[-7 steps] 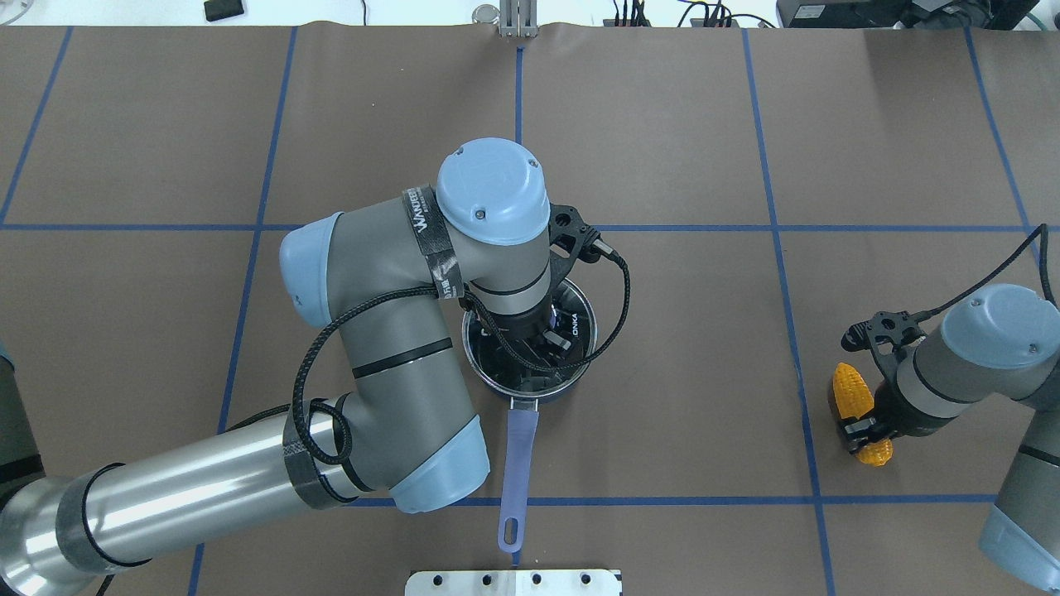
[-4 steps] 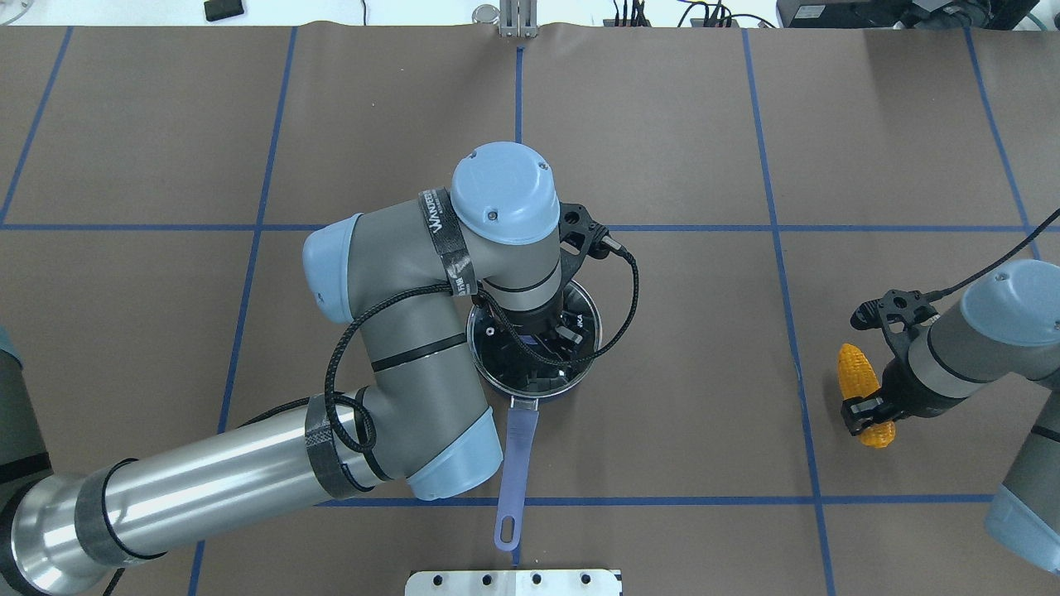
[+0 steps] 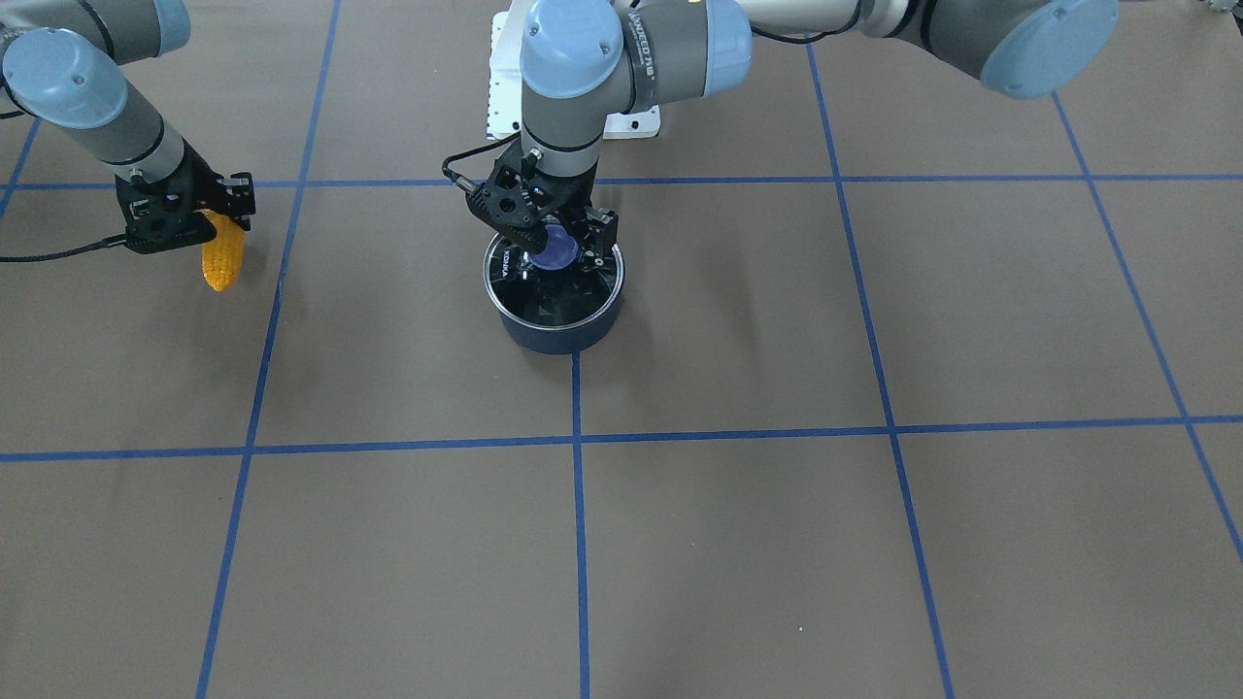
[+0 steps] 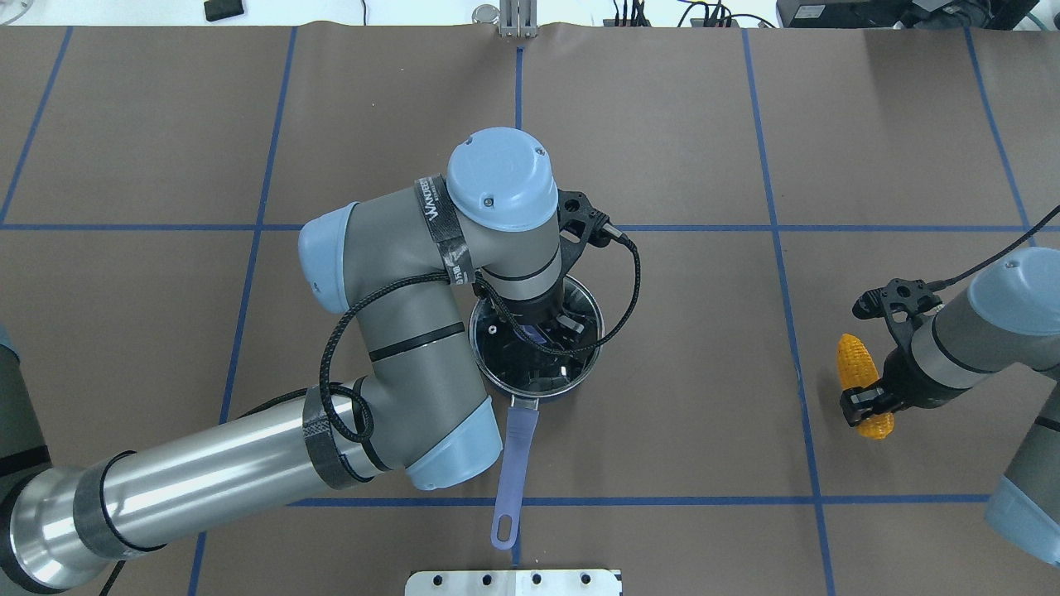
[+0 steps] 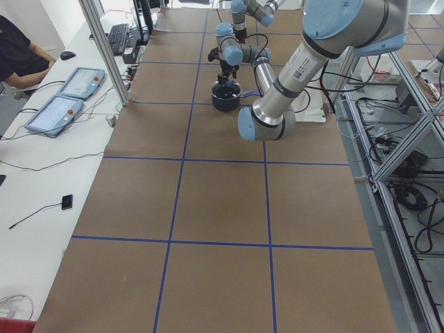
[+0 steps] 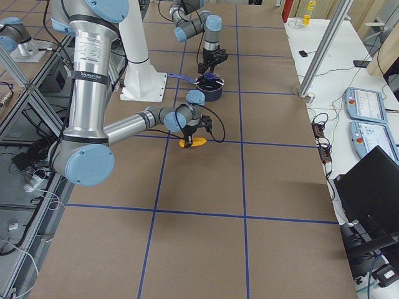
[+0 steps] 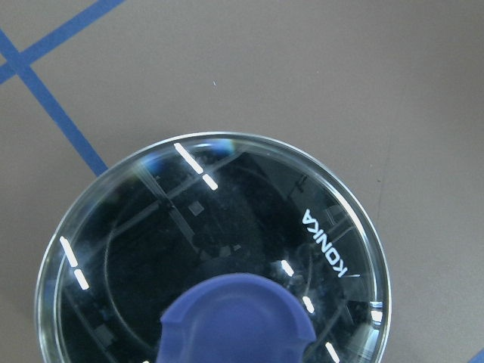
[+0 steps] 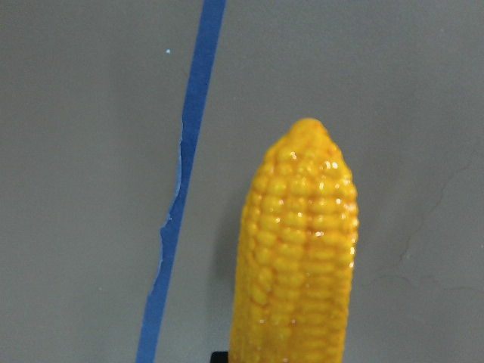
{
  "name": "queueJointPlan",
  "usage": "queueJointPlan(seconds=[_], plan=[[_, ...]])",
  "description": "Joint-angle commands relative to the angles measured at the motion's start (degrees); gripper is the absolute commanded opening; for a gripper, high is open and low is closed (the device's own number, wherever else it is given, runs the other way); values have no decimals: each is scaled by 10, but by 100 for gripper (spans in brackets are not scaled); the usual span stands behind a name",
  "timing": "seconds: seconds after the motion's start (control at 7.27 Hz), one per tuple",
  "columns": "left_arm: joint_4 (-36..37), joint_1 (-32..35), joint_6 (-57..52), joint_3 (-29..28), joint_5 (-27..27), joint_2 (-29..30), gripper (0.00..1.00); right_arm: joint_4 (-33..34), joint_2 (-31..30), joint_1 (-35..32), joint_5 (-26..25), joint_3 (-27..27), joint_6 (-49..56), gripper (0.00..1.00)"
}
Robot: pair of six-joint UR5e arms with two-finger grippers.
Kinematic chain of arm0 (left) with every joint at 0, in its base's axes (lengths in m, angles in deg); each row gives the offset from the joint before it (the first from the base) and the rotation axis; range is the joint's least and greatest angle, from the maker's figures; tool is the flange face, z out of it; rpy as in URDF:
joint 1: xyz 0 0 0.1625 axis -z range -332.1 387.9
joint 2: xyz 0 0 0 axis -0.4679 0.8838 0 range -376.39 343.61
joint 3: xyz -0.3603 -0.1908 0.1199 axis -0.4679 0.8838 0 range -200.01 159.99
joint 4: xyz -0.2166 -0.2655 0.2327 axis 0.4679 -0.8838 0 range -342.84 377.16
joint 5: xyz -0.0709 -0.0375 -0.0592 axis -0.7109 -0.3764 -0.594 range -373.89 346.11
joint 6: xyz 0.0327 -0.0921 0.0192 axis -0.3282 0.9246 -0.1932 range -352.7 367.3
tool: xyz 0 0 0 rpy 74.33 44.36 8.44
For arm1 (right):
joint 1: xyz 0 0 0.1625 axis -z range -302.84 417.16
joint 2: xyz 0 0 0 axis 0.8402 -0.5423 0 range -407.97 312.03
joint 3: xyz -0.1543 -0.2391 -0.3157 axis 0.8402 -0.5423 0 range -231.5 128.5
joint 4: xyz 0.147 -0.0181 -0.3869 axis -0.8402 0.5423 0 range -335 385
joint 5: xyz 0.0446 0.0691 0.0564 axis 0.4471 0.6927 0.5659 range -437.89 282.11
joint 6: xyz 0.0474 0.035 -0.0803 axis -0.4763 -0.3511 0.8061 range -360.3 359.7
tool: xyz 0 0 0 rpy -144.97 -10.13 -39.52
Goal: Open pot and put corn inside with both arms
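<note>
The pot (image 4: 497, 364) is dark, has a glass lid (image 7: 227, 227) marked KONKA and a long purple handle (image 4: 515, 463), and stands mid-table; it also shows in the front view (image 3: 561, 325). My left gripper (image 3: 560, 243) reaches straight down and is open over the lid's purple knob (image 7: 234, 321); the lid rests on the pot. My right gripper (image 4: 865, 403) is shut on the orange-yellow corn (image 4: 855, 368) and holds it low over the table far to the right. The corn's tip fills the right wrist view (image 8: 299, 242).
Blue tape lines (image 4: 774, 228) cross the brown table cover. The white robot base plate (image 4: 513, 582) is at the near edge. A side bench with control pendants (image 5: 62, 104) and a seated person (image 5: 17, 55) lies beyond the far table edge.
The left arm shifted slightly right over the pot, and the pot and its handle nudged with it. The right gripper carried the corn a little forward and up.
</note>
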Motion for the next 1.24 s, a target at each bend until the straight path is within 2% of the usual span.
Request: queueJointPlan(seconds=[0.0, 0.28, 0.55, 0.83, 1.1], plan=[[-1, 2, 4, 0, 2, 0, 88, 0, 15, -6, 1, 1, 0, 23], [-2, 5, 8, -4, 2, 0, 87, 0, 18, -10, 1, 6, 0, 23], [-2, 5, 9, -12, 2, 2, 86, 4, 49, -23, 2, 14, -1, 24], [-17, 4, 29, -19, 3, 3, 83, 66, 107, -31, 3, 24, -3, 24], [-27, 4, 44, -21, 2, 4, 63, 141, 166, -34, 3, 31, -4, 24]])
